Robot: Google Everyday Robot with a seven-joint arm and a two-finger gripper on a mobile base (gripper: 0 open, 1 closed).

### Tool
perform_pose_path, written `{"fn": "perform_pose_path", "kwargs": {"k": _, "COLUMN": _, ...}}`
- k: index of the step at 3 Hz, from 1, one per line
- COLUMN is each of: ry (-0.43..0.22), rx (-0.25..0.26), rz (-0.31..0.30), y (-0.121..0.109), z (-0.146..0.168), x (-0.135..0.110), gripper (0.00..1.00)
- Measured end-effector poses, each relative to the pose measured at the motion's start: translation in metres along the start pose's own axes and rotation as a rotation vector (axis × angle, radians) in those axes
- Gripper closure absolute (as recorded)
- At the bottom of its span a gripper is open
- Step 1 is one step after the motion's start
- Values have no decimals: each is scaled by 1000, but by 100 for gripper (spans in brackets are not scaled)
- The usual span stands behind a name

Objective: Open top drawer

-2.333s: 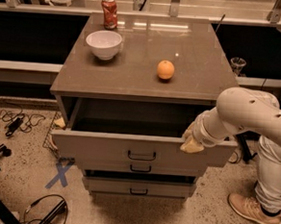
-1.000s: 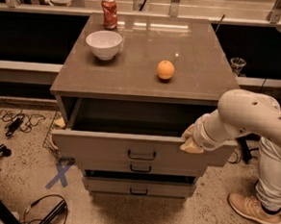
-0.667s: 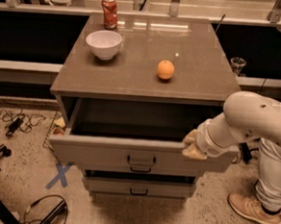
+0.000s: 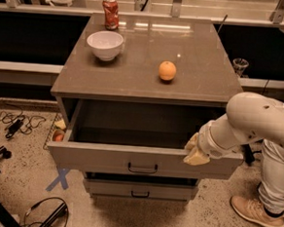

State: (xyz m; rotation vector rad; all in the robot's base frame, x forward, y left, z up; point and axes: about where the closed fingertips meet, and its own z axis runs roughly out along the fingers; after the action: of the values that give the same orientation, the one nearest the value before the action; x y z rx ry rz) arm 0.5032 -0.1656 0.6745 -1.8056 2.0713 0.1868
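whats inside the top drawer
Nothing shows inside the top drawer: only its dark plain walls. Its front panel hides the near floor, and the end effector at the right front rim covers that corner.

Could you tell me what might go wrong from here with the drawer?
The gripper is at the right end of the top drawer, away from its handle, so pulling there may skew or jam it. A jerk could roll the orange off the cabinet. The arm is close to a person's leg.
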Motion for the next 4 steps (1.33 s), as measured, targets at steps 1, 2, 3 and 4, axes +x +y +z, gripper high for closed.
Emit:
{"fn": "perform_pose_path", "kwargs": {"k": 1, "ry": -17, "rx": -58, "rz": -22, "y": 26, "z": -11, "x": 3, "gripper": 100}}
{"fn": "perform_pose_path", "kwargs": {"k": 2, "ry": -23, "rx": -78, "rz": -30, "y": 35, "z": -16, "x": 4, "gripper": 100}}
{"fn": "perform_pose_path", "kwargs": {"k": 3, "ry": -45, "rx": -113, "rz": -56, "y": 54, "z": -26, "x": 5, "gripper": 100}}
{"fn": "perform_pose_path", "kwargs": {"k": 4, "ry": -50, "rx": -121, "rz": -61, "y": 58, "z": -28, "x": 6, "gripper": 100}}
